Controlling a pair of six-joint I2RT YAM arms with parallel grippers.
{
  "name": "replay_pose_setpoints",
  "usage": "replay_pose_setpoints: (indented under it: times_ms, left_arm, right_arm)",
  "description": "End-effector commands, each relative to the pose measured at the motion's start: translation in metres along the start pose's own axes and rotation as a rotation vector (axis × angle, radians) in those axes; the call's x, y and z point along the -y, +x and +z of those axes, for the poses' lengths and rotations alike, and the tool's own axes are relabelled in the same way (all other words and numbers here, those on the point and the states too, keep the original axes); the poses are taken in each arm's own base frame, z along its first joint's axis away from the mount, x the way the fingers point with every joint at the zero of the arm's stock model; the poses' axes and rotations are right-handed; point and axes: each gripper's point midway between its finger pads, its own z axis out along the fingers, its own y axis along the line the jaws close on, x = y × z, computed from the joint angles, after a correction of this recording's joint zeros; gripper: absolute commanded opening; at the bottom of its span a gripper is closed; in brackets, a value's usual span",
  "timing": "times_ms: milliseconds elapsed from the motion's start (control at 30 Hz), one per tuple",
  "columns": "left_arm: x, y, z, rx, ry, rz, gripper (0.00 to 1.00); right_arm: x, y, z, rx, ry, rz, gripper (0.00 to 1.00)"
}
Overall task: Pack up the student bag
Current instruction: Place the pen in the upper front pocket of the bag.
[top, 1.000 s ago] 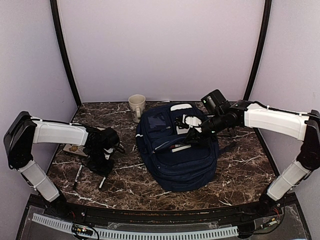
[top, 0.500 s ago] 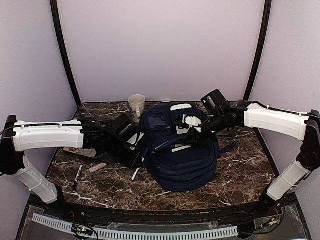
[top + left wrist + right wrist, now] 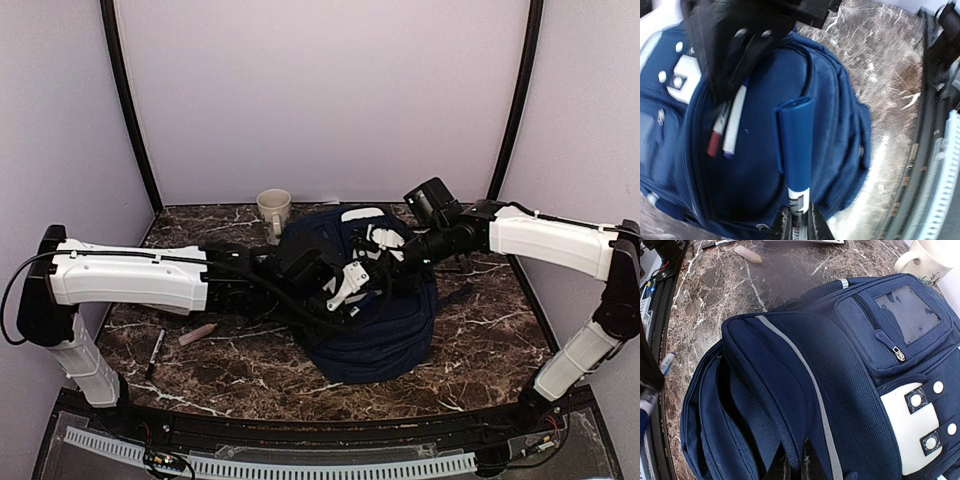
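Note:
The student bag (image 3: 380,340), navy with a white front patch, lies in the middle of the table with its top pocket gaping. My right gripper (image 3: 388,268) is shut on the edge of the pocket's flap (image 3: 795,440), holding it up. My left gripper (image 3: 800,222) is shut on a white marker with a blue cap (image 3: 795,145). It holds the marker just above the bag (image 3: 845,125), cap pointing toward the opening. Two pens (image 3: 727,125) stick out of that pocket, right under the right gripper's black fingers (image 3: 735,55).
A cream mug (image 3: 273,210) stands behind the bag's left corner, also in the right wrist view (image 3: 930,257). On the left of the marble table lie a black pen (image 3: 156,352) and a small beige piece (image 3: 197,333). Dark posts flank the back wall.
My left arm has swung from the table's left side over to the bag, carrying the marker. The right gripper has kept its hold on the flap.

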Motion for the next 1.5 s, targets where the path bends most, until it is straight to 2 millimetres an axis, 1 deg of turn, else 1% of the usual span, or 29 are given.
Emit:
replay_pose_setpoints:
  times_ms: [0,67,100,233,333,433,467,567,667,867,1000,1067,1100,1200,1267,1333,1467]
  left_arm:
    - [-0.009,-0.005,0.020,-0.094,-0.127,0.262,0.00]
    - [-0.007,-0.009,0.032,-0.133,-0.176,0.360,0.00]
    - [-0.006,-0.015,0.036,-0.138,-0.198,0.400,0.00]
    - [-0.010,-0.019,0.057,-0.190,-0.268,0.534,0.00]
    - [-0.017,-0.022,0.069,-0.217,-0.325,0.612,0.00]
    - [-0.026,-0.020,0.082,-0.247,-0.390,0.678,0.00]
    - [-0.029,-0.016,0.088,-0.262,-0.403,0.699,0.00]
    - [-0.041,-0.011,0.102,-0.290,-0.430,0.714,0.00]
    - [-0.057,-0.008,0.112,-0.314,-0.468,0.714,0.00]
    - [-0.088,-0.015,0.123,-0.290,-0.541,0.685,0.00]
    - [-0.114,-0.016,0.129,-0.298,-0.644,0.727,0.00]
    - [-0.121,-0.018,0.133,-0.296,-0.666,0.733,0.00]
    - [-0.123,-0.018,0.135,-0.298,-0.669,0.737,0.03]
    - [-0.124,-0.017,0.137,-0.303,-0.677,0.744,0.20]
    - [-0.123,-0.016,0.136,-0.304,-0.672,0.733,0.28]
    - [-0.120,-0.016,0.134,-0.305,-0.667,0.721,0.31]
    - [-0.107,-0.024,0.125,-0.280,-0.660,0.712,0.34]
  right_arm:
    - [0.004,-0.024,-0.014,0.102,0.014,-0.008,0.00]
    - [0.005,-0.024,-0.015,0.107,0.014,-0.003,0.00]
    - [0.006,-0.024,-0.016,0.109,0.014,-0.001,0.00]
    - [0.007,-0.024,-0.016,0.116,0.007,0.009,0.00]
    - [0.006,-0.023,-0.014,0.120,-0.006,0.016,0.00]
    - [0.004,-0.024,-0.014,0.125,-0.016,0.019,0.00]
    - [0.004,-0.024,-0.014,0.125,-0.018,0.019,0.00]
    - [0.003,-0.024,-0.014,0.125,-0.020,0.021,0.00]
    - [0.003,-0.024,-0.014,0.128,-0.022,0.019,0.00]
    - [0.002,-0.025,-0.016,0.130,-0.021,0.016,0.00]
    - [-0.001,-0.027,-0.019,0.144,-0.031,0.016,0.00]
    - [-0.001,-0.028,-0.020,0.147,-0.032,0.017,0.00]
    - [-0.001,-0.028,-0.020,0.147,-0.033,0.017,0.00]
    - [0.000,-0.028,-0.020,0.147,-0.029,0.017,0.00]
    - [0.000,-0.027,-0.020,0.144,-0.030,0.020,0.00]
    - [0.000,-0.026,-0.019,0.144,-0.032,0.021,0.00]
    - [0.000,-0.025,-0.018,0.141,-0.033,0.021,0.00]
